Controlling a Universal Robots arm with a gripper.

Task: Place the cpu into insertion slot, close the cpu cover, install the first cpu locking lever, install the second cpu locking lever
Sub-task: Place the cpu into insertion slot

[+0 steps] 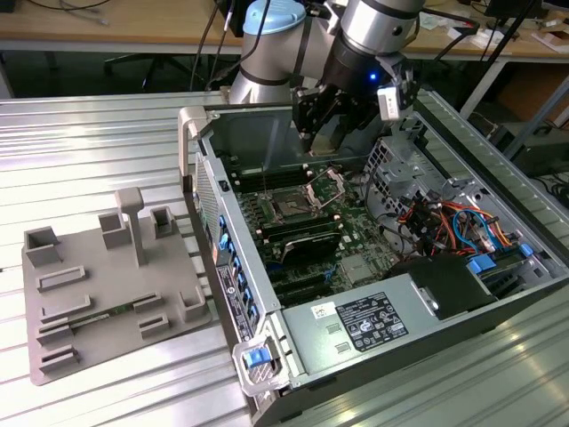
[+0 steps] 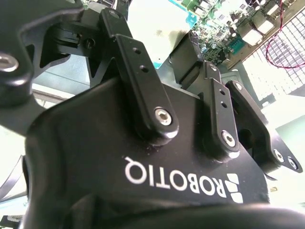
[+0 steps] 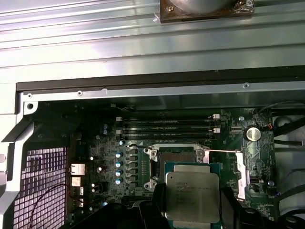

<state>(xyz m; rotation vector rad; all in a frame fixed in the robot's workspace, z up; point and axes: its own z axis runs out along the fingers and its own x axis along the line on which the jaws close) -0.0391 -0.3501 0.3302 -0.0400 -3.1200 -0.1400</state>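
Observation:
The cpu (image 3: 192, 193), a flat square chip with a dull silver top, sits between my gripper's (image 3: 193, 210) two black fingers (image 3: 157, 205), shut on its opposite edges. It hangs above the motherboard, close to the open insertion slot (image 3: 174, 155). In the exterior view my gripper (image 1: 322, 135) is inside the open computer case, above and behind the slot (image 1: 292, 210). The cpu cover (image 1: 327, 182) stands raised at the slot's edge and shows as a silvery frame (image 3: 240, 177) beside the slot. A thin locking lever (image 3: 219, 151) juts out by the slot. The chip's pale top face shows past the finger links.
Memory slots (image 3: 164, 126) run along the far side of the slot. The case wall (image 1: 200, 142) and a drive cage with cables (image 1: 444, 222) flank the board. A power supply (image 1: 373, 325) lies near the front. A grey fixture plate (image 1: 107, 285) rests on the table at the exterior view's left.

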